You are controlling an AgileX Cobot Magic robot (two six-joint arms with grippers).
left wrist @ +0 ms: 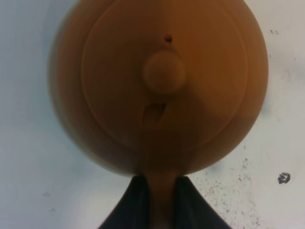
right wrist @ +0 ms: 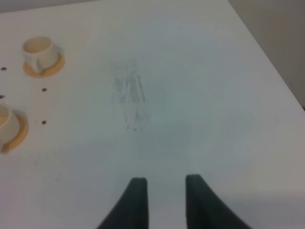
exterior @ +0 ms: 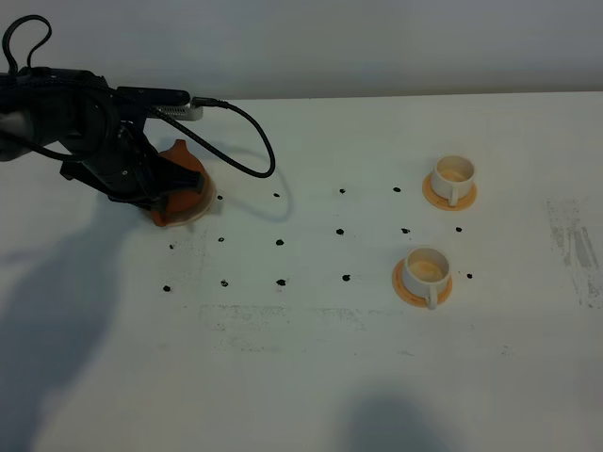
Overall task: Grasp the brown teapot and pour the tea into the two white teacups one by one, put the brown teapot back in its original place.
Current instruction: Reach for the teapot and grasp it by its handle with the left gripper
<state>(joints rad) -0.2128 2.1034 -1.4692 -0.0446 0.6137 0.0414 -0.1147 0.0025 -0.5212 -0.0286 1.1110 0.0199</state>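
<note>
On the far left of the worktop [exterior: 311,377], our left claw [left wrist: 162,200] pinches the brown teapot [left wrist: 159,86] by its handle; we should lift it slowly and level. Our right claw [right wrist: 164,200] hangs open and empty.

A white table [exterior: 311,377] fills almost the whole exterior high view. Behind its far edge a plain pale grey wall [exterior: 330,42] is seen. The tabletop is marked with rows of small black dots [exterior: 280,242], laid out as a grid to the right of the left end effector. A patch of grey scuff marks [right wrist: 129,98] is seen ahead of the right end effector, near the table's right edge. Soft dark shadows [exterior: 57,320] are cast on the surface below the left end effector, and another at the near edge.
</note>
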